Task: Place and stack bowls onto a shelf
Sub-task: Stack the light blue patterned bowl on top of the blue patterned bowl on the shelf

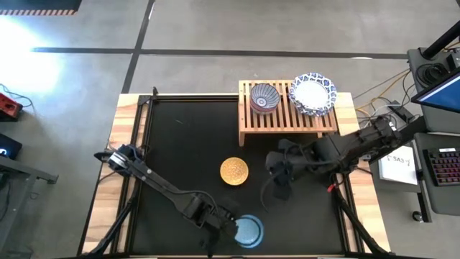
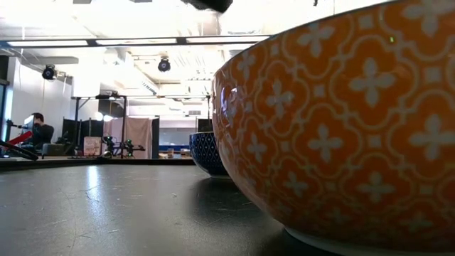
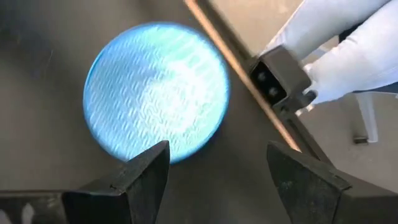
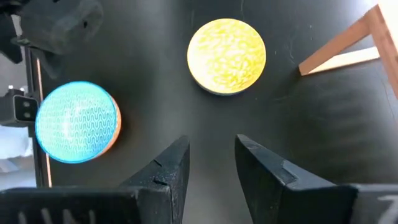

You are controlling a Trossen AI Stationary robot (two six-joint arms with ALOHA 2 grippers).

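Left gripper [image 1: 228,224] is hovering by the light blue bowl [image 1: 249,231] at the tabletop's near edge, fingers [image 3: 149,171] spread wide — probably lining up a grab. Right gripper [image 1: 277,188], fingers slightly parted, is waiting mid-tabletop beside the yellow bowl [image 1: 233,171]; the shelf [image 1: 253,120] is sitting at the far edge.

Keyboard [image 1: 444,167] beside paper sheet [image 1: 401,162]; seated person [image 2: 39,132] behind.

Shelf at the back, two bowls loose in front

The shelf [image 1: 287,108] stands at the table's [image 1: 180,144] far right, bearing a small bowl [image 1: 264,98] on its left part and a wider one on its right. Before it sits another bowl [image 1: 234,171] (mid-table); a fourth [image 1: 249,231] lies at the near edge.
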